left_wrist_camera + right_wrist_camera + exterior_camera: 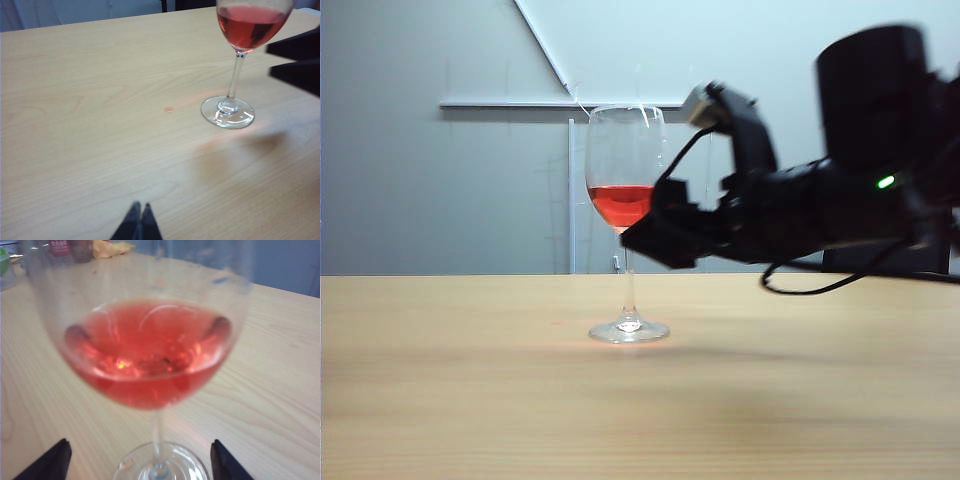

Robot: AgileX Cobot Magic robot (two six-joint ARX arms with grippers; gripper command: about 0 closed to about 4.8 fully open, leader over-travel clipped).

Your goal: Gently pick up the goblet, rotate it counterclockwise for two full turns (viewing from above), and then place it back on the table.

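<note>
A: Goblet (627, 225) is standing upright on the table (470, 400), foot flat, red liquid sitting low in the bowl. Right gripper (140, 460) is reaching in level from the side, fingers spread wide, one tip on each side of the stem. Not touching yet, as far as I can tell.

B: Left gripper (137, 222)?

A: Fingertips are pressed together, holding nothing. Goblet is sitting well ahead of it and off to one side. Not involved.

B: Step?

A: Approach to grasp, I'm judging. Nothing lifted.

B: Tips for doing it well?

A: Stem is running between the right fingers, bowl just above them, foot well below. Keeping the stem centred matters, so both pads meet it together. Closing slowly, since thin glass tips easily if one finger lands first. Staying clear of the bowl too. Lifting straight up, keeping it vertical through the turns, or the liquid slops.
</note>
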